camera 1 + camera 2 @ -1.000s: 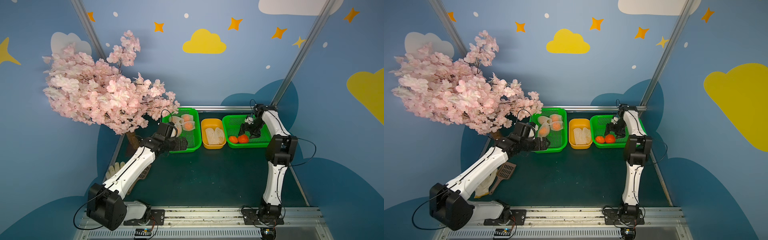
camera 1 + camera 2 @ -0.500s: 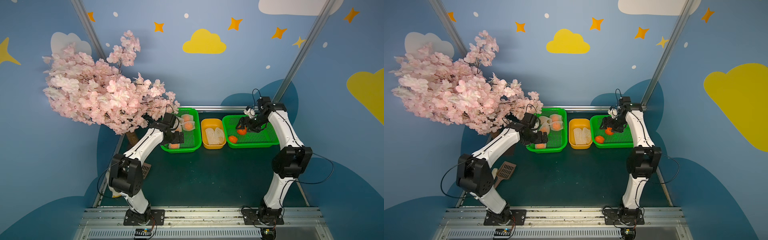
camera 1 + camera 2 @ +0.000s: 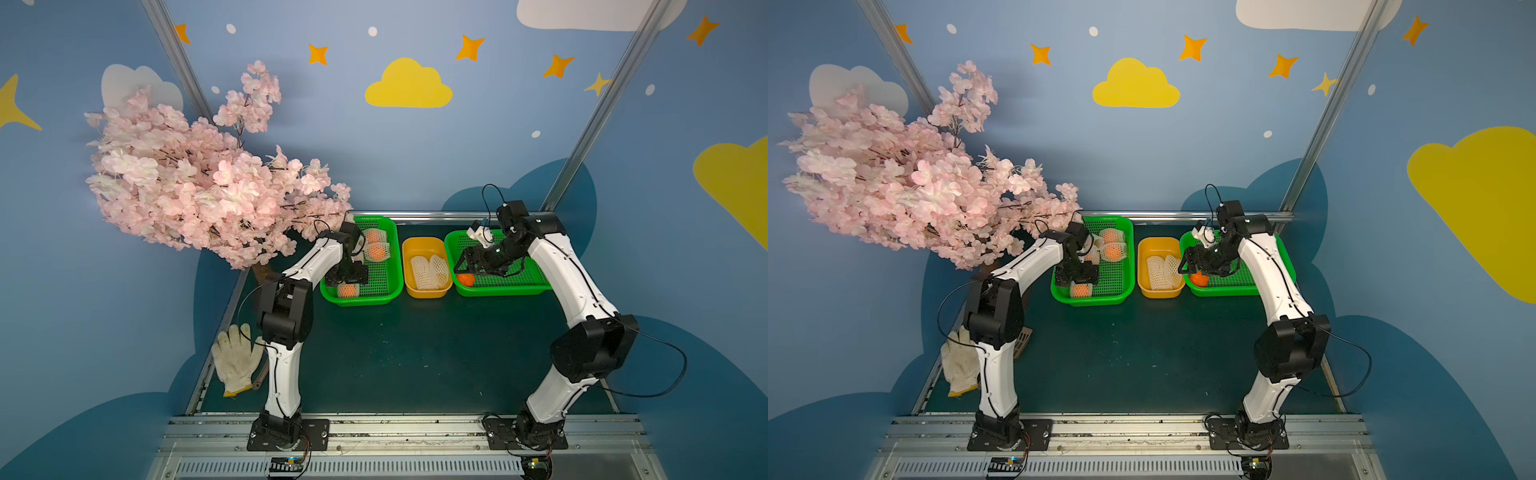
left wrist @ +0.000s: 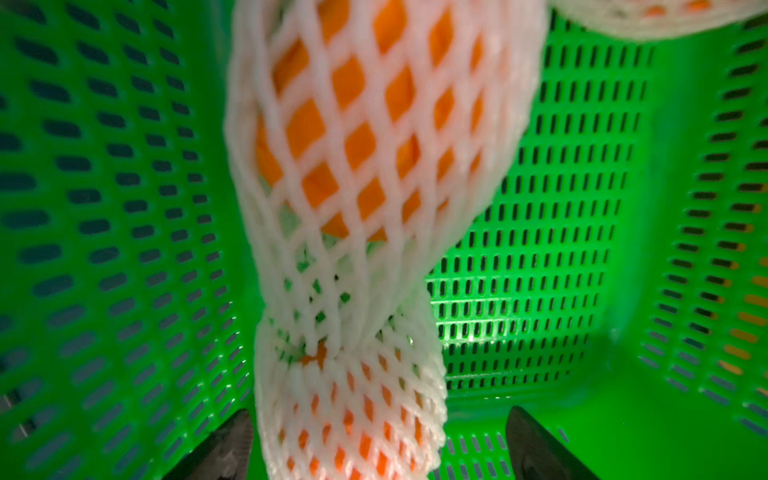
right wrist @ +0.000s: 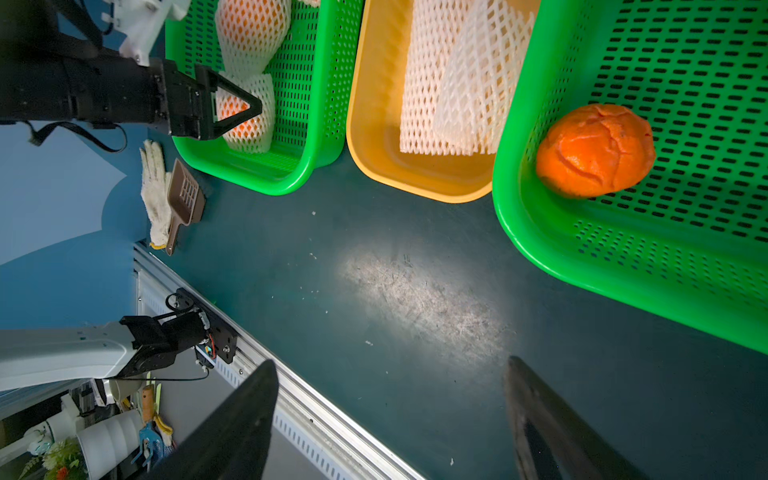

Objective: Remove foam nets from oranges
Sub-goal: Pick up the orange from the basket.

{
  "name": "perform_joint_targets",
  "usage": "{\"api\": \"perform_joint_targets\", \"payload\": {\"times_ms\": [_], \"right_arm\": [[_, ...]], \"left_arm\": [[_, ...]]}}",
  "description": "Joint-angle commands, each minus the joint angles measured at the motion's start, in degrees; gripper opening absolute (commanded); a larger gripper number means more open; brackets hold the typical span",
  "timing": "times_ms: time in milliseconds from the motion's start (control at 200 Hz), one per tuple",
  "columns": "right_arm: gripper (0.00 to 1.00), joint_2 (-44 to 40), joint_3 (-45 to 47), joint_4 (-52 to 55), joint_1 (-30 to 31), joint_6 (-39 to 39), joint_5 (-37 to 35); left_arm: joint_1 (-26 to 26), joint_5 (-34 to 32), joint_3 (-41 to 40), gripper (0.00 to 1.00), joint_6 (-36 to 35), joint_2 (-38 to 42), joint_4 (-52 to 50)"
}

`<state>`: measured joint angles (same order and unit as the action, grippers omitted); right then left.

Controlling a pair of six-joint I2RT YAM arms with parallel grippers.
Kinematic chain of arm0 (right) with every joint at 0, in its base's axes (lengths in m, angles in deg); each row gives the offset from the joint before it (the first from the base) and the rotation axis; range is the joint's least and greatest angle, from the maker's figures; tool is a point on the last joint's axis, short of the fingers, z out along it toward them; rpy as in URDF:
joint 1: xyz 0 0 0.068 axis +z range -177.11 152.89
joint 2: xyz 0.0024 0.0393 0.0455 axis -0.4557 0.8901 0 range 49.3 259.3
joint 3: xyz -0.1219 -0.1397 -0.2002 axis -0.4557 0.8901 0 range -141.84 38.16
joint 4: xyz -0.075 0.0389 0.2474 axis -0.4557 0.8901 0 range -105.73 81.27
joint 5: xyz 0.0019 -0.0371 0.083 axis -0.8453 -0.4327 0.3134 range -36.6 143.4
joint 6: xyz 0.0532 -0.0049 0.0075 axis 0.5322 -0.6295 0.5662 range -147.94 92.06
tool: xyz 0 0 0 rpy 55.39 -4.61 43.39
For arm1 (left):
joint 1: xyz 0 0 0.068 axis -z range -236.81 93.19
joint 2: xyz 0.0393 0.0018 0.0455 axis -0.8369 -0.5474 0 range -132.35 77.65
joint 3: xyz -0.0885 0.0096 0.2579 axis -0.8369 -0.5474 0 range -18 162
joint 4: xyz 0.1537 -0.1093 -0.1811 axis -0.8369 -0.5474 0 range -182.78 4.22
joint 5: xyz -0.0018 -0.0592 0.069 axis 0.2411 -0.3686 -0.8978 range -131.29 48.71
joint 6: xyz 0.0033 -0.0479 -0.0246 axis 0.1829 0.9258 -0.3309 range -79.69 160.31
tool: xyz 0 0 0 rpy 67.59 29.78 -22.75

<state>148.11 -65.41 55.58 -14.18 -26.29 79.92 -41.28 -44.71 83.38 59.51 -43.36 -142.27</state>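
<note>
In both top views my left gripper (image 3: 347, 276) (image 3: 1077, 276) hangs over the front of the left green basket (image 3: 357, 301). It is open, and a netted orange (image 3: 348, 289) (image 4: 353, 415) sits between its fingertips without being clamped. More oranges in foam nets (image 3: 377, 250) lie at the back of that basket. My right gripper (image 3: 467, 259) (image 5: 390, 361) is open and empty above the right green basket (image 3: 503, 289). One bare orange (image 3: 465, 279) (image 5: 596, 149) lies there. Empty foam nets (image 3: 428, 270) (image 5: 457, 83) lie in the yellow tub (image 3: 424, 241).
A pink blossom tree (image 3: 199, 183) overhangs the left arm and the back left corner. A white glove (image 3: 235, 359) and a brown scoop (image 5: 185, 199) lie at the table's left edge. An aluminium rail (image 3: 374, 432) runs along the front.
My left gripper has moved from the left basket's side to above the front netted orange. The right gripper has shifted toward the near-left corner of its basket. Both elbows have moved.
</note>
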Motion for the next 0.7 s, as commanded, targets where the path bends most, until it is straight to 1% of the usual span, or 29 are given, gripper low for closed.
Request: {"api": "perform_joint_targets", "payload": {"times_ms": [0,210,616,696], "right_arm": [[0.84,-2.6,1.6,-0.1,0.5,0.7,1.1],[0.84,-3.2,2.5,0.1,0.6,1.0,0.6],[0.84,-3.2,2.8,0.1,0.7,0.8,1.3],[0.84,-3.4,3.4,0.0,0.7,0.7,1.3]], "left_arm": [[-0.3,0.3,1.3,0.93,-1.0,-1.0,-2.5],[-0.2,1.5,0.0,0.88,-1.1,-2.0,-2.6],[-0.3,3.0,-2.8,0.71,-1.7,-2.3,-0.4],[-0.3,3.2,-2.8,0.66,-2.1,-2.2,-0.3]]}}
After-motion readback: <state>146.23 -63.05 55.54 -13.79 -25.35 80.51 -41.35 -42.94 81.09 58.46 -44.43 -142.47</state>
